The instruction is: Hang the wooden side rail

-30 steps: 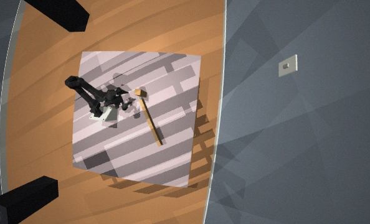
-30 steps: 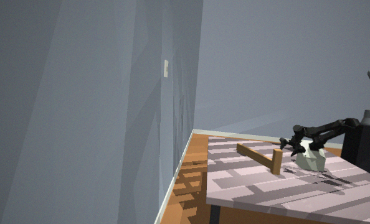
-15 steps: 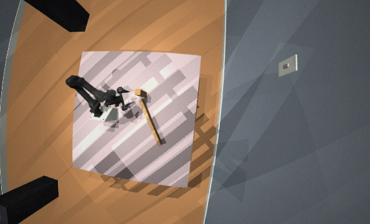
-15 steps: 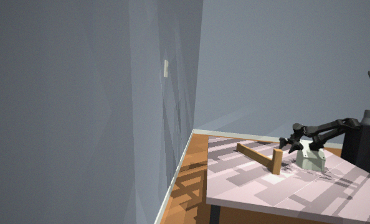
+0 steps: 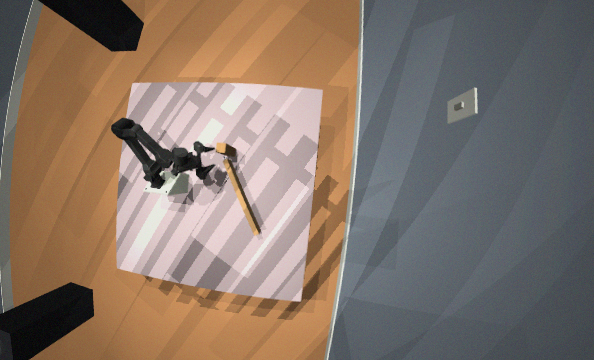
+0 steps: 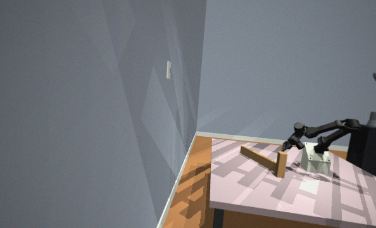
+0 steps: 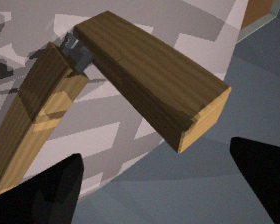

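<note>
The black pincer (image 5: 210, 159) (image 6: 285, 146) (image 7: 159, 153) is hovering near the headboard post (image 5: 225, 149) (image 6: 281, 164) (image 7: 153, 75), its fingers standing wide open with nothing between them. The post is standing upright on the pale pink surface (image 5: 217, 270) (image 6: 238, 190) (image 7: 116, 112), and the wooden side rail (image 5: 243, 197) (image 6: 258, 157) (image 7: 33, 117) is stretching away beside it, its far end lying low at the surface. Grey steel hooks (image 7: 77, 52) are showing between the rail's near end and the post, though whether they are sitting on the pins cannot be told.
</note>
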